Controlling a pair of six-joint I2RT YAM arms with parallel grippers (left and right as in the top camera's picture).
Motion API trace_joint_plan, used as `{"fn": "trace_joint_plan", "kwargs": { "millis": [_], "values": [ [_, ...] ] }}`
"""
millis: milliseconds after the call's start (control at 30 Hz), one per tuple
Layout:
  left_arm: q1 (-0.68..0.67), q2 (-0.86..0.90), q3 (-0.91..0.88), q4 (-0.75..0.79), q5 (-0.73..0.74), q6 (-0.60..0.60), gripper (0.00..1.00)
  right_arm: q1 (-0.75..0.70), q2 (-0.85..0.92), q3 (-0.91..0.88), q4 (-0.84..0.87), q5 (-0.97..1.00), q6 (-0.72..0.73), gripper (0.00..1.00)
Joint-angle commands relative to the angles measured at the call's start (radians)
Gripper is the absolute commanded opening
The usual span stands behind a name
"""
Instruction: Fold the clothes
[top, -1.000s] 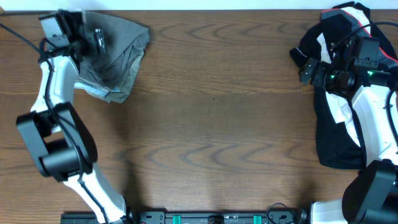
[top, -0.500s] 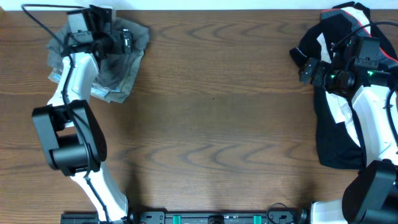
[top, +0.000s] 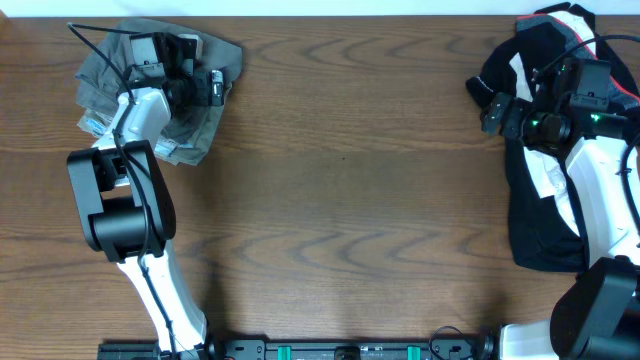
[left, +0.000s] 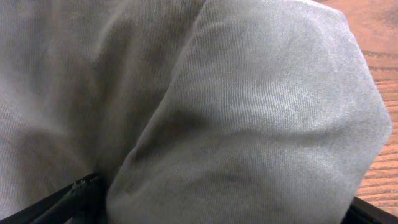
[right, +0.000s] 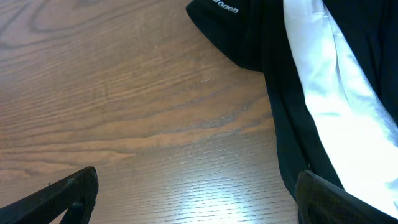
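Observation:
The grey shorts lie crumpled at the table's far left corner. They fill the left wrist view. My left gripper is over their right part, fingers wide apart with a fold of grey cloth bulging between them. The black top with white stripes and a red edge lies in a heap at the far right, also in the right wrist view. My right gripper is open and empty over bare wood at the top's left edge. No khaki shorts show.
The brown wooden table spreads between the two heaps. Its far edge runs just behind both. The right arm's white body lies over the black top. The arm bases stand at the front edge.
My left gripper has swung right and slightly toward the front across the grey shorts, uncovering their left part. The right arm and black top have not moved.

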Motion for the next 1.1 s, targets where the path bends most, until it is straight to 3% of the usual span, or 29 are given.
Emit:
{"fn": "trace_joint_plan", "kwargs": {
  "millis": [0,400,500,600,833,1067],
  "values": [
    [-0.007,-0.061,-0.005,-0.002,-0.004,-0.016,0.98,-0.002,0.005,-0.005,0.002,0.005,-0.018,0.99],
    [-0.053,-0.403,-0.003,-0.074,-0.005,-0.028,0.98,-0.002,0.004,-0.005,0.005,0.006,-0.019,0.99],
    [-0.060,-0.492,-0.003,-0.148,-0.004,-0.028,0.98,-0.002,-0.001,-0.005,0.015,0.006,-0.019,0.89],
    [-0.060,-0.573,-0.003,-0.227,-0.004,-0.028,0.98,-0.002,-0.024,-0.005,0.051,0.006,-0.032,0.88],
    [-0.060,-0.711,-0.003,-0.296,-0.004,-0.028,0.98,-0.002,-0.212,-0.005,0.089,0.011,-0.159,0.96],
    [-0.060,-0.756,-0.003,-0.344,-0.004,-0.063,0.98,-0.002,-0.510,-0.005,0.065,0.097,-0.164,0.99]
  ]
}}
